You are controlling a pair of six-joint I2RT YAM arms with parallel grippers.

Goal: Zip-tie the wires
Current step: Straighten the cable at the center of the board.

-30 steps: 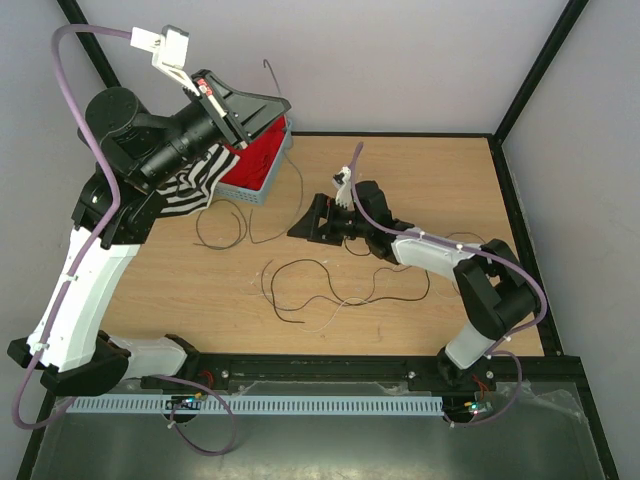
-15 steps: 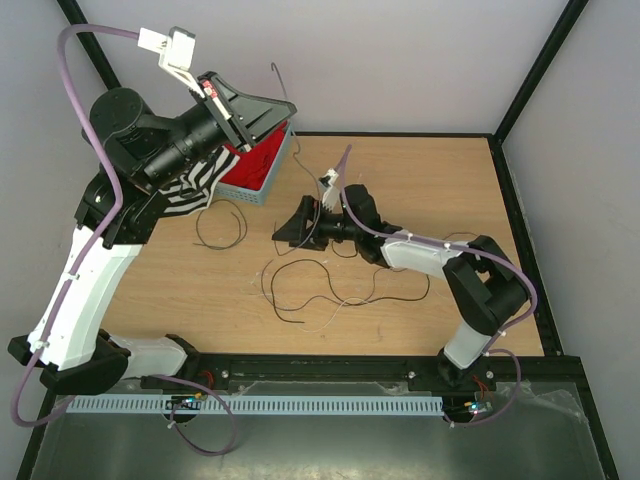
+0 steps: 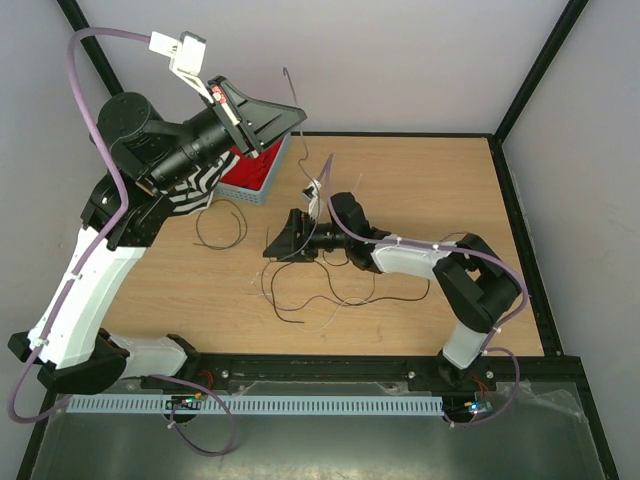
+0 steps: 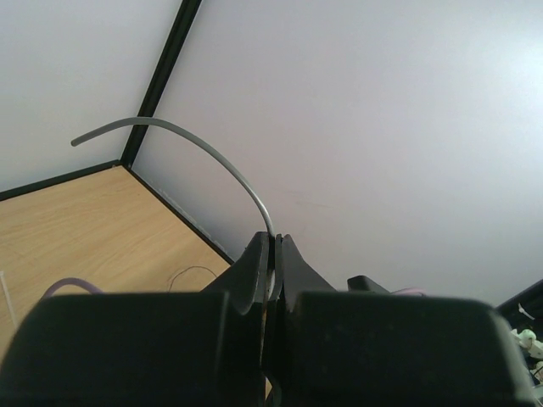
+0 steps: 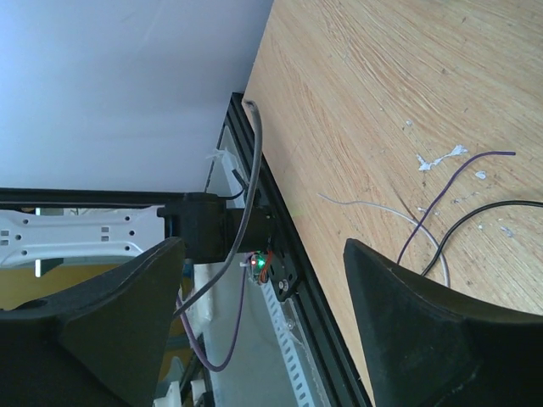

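Wires (image 3: 340, 298): loose loops strung roughly left to right across the table (image 3: 450, 200), centre of the top view. Right gripper (image 3: 283, 244), the nearer one, sits low just above their left end, jaws spread; in its wrist view the strands lie at the right edge, outside the gap. Left gripper (image 4: 273, 246), raised at upper left, jaws pressed on a grey wire

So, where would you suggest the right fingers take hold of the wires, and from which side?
Probably mid-bunch, where the black and pale strands of the wires run closest together. They lie flat and loose on the table, so come straight down from above, open right fingers straddling across the strands.
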